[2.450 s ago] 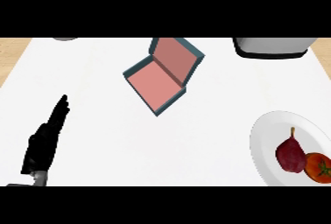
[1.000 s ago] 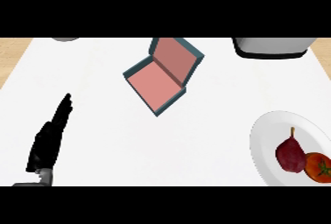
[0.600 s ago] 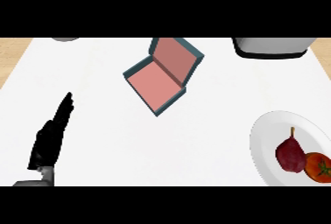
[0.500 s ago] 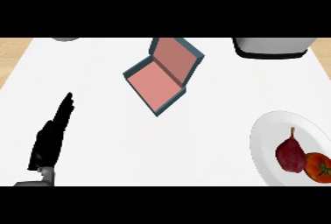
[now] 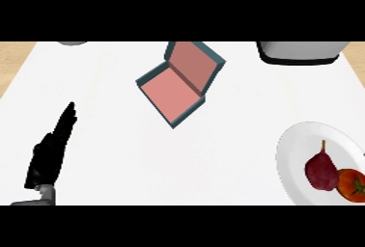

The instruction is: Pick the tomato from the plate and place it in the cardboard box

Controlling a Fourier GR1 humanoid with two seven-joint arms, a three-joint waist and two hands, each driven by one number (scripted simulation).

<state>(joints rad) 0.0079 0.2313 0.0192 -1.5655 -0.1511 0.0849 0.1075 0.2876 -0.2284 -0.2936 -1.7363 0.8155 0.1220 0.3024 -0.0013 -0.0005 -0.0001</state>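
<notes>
An orange-red tomato [image 5: 351,184] lies on a white plate [image 5: 299,149] at the right edge of the head view, beside a dark red pear-shaped fruit [image 5: 322,169]. The box [image 5: 171,95], teal-walled with a pink inside and its lid standing open, sits at the middle back of the white counter. My left hand [image 5: 50,152] stands at the lower left with its fingers straight and pointing up, holding nothing, far from both plate and box. No right hand shows.
A grey appliance with a black base [image 5: 299,52] stands at the back right. A small grey object [image 5: 71,43] peeks in at the back left. Wooden surface [image 5: 14,58] borders the white counter on the left.
My left hand has drifted slightly to the right and back. Plate, fruit and box have not moved.
</notes>
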